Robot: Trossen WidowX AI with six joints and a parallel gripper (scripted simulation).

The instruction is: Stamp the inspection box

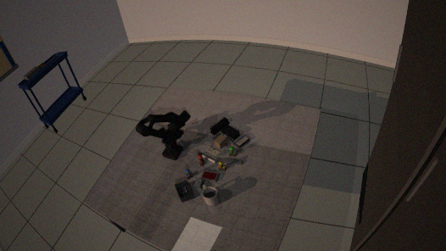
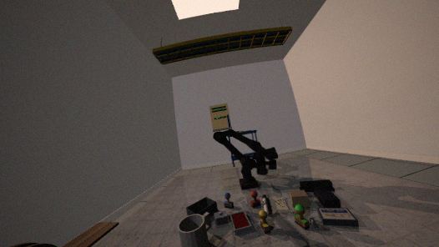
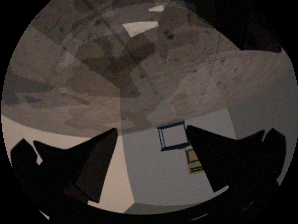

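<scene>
My gripper [image 3: 152,131] is open and empty, raised on the folded arm, away from the stamps. Four knobbed stamps stand upright on the bench: green [image 1: 232,149] [image 2: 299,209], red [image 1: 200,158] [image 2: 254,194], yellow [image 1: 221,165] [image 2: 262,214] and blue [image 1: 188,172] [image 2: 227,195]. Their faces are hidden, so I cannot tell which reads PASS. A red ink pad [image 1: 209,175] [image 2: 240,221] lies open near the yellow stamp. A pale card [image 1: 213,151] [image 2: 282,204] with dark marks lies near the red stamp; its box and any print are too small to read.
A mug [image 1: 209,198] [image 2: 193,234] and a black tray [image 1: 184,195] [image 2: 202,207] stand near the red pad. A tan block [image 1: 220,141] [image 2: 299,199] is beside the card. A flat labelled case [image 1: 242,141] [image 2: 338,216] and black objects [image 1: 220,125] [image 2: 316,185] lie beyond it.
</scene>
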